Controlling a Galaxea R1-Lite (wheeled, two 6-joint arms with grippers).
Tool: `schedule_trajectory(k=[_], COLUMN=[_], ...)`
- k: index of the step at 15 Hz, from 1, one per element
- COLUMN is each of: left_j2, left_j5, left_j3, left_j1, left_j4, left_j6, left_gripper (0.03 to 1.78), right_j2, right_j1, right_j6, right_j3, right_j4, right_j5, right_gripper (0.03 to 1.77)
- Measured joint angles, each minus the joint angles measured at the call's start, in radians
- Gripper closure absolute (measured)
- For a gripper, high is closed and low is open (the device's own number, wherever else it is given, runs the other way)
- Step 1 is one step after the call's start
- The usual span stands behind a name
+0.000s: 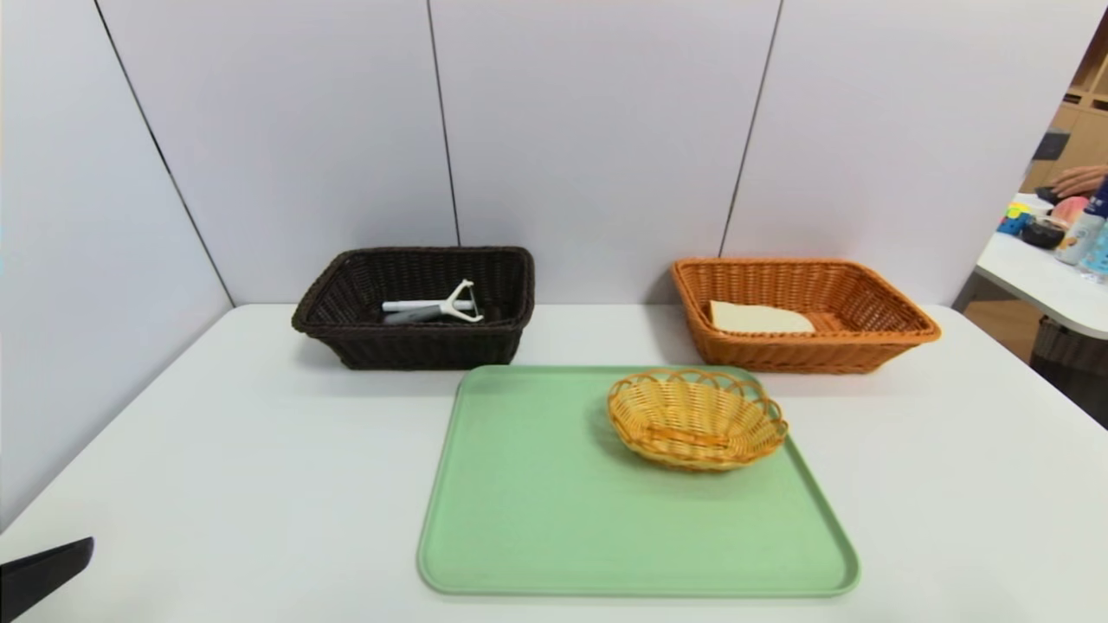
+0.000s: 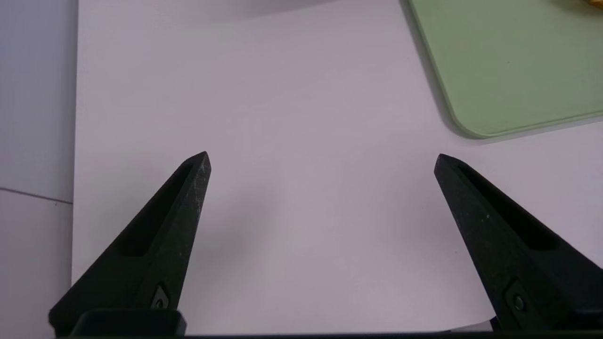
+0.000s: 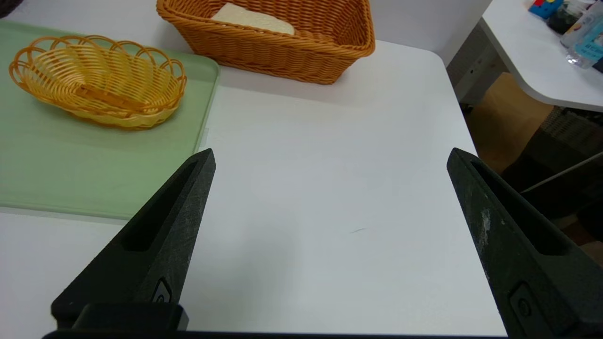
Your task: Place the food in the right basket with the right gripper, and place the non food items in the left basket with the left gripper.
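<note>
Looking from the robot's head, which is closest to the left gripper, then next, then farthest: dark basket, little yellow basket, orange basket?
1. Dark basket: back left, nearest the left gripper.
2. Yellow basket: on the tray.
3. Orange basket: back right.

Counted three baskets in all: one dark brown basket (image 1: pixel 424 349), one orange-tan basket (image 1: pixel 801 355), one small oval yellow basket (image 1: pixel 692 450). Noted one green tray (image 1: pixel 554 519). Found one slice of bread (image 1: pixel 757 318), one peeler (image 1: pixel 450 306), one white pen (image 1: pixel 402 305). Tallied two tables: one main tabletop (image 1: pixel 260 476), one side table (image 1: pixel 1047 290). Saw several small items on the latter, too crowded for a sure count.
</note>
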Motion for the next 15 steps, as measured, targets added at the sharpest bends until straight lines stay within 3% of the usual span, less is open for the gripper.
schedule_trajectory(k=[11, 15], left_j2=[-0.336, -0.39], left_j5=[0.003, -0.005], left_j3=[0.14, 0.174], left_j1=[0.236, 0.251], left_j4=[0.146, 0.145], left_j6=[0.005, 0.009], left_gripper=[0.12, 0.12], right_j2=[-0.163, -0.208], right_j1=[-0.056, -0.129], right_j6=[-0.001, -0.01], right_j3=[-0.217, -0.246], right_j4=[0.402, 0.433], right_j5=[-0.003, 0.006], right_gripper=[0.11, 0.11])
